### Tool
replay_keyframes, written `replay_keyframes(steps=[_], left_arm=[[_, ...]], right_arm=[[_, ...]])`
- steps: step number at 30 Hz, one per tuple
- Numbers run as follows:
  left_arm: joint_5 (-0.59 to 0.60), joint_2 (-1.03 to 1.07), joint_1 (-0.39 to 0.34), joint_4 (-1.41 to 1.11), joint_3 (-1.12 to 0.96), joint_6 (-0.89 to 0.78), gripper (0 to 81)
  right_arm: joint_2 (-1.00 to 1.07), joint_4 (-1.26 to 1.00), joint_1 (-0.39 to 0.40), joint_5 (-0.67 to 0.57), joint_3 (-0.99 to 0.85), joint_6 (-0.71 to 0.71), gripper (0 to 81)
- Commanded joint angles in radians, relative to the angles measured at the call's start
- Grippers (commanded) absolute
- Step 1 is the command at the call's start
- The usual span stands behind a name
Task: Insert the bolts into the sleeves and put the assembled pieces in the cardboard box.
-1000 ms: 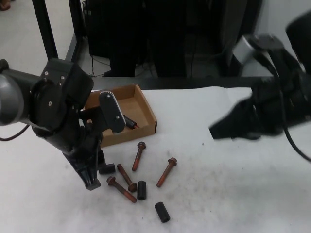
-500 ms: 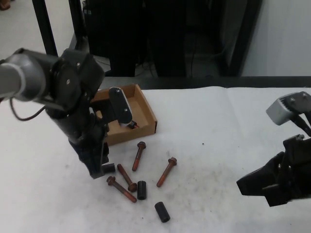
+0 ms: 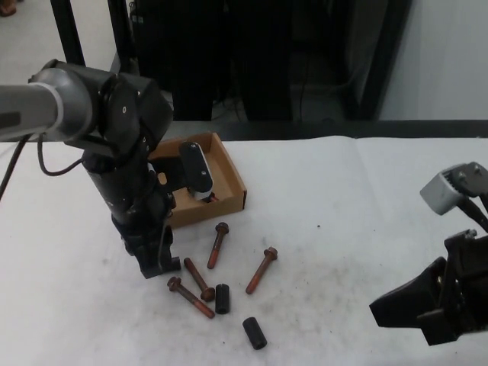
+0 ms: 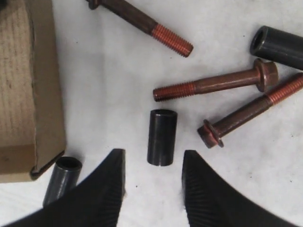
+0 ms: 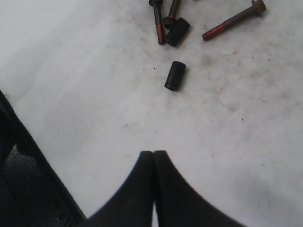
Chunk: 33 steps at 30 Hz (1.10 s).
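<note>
My left gripper is open, its fingertips on either side of the near end of a black sleeve lying on the white bench. A second sleeve lies by the corner of the cardboard box. In the high view the left gripper points down just in front of the box. Several rusty bolts and two more sleeves lie scattered nearby. My right gripper is shut and empty, well short of a lone sleeve.
A dark assembled piece lies inside the box. The right arm hovers low at the front right of the bench. A black frame and dark equipment stand behind the bench's far edge. White bench surface stretches between the two arms.
The right arm swung from the back right down to the front right. The left arm turned more upright and its gripper settled over the sleeve in front of the box.
</note>
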Motion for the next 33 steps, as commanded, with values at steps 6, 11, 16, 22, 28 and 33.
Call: replay_keyframes(steps=[6,11,16,22,28,33], left_arm=[[0.01,0.039,0.002,-0.006,-0.012,0.004,37.1],[0.006,0.087,-0.001,-0.02,-0.012,0.004,37.1],[0.013,0.117,-0.001,-0.053,-0.012,0.004,37.1],[0.029,0.161,-0.001,-0.053,-0.012,0.002,37.1],[0.028,0.164,-0.001,-0.053,-0.012,-0.063,11.8],[0.13,0.152,0.01,-0.019,-0.012,-0.199,0.8]], right_arm=[[-0.01,-0.021,0.001,-0.011,0.013,0.001,0.2],[-0.01,-0.021,0.001,-0.011,0.013,0.001,0.2],[-0.01,-0.028,0.001,-0.011,0.013,0.001,0.2],[-0.01,-0.055,0.001,-0.011,0.019,0.001,0.2],[-0.007,-0.067,0.001,-0.011,0.019,0.001,0.2],[0.031,-0.105,0.001,0.01,0.019,0.115,0.2]])
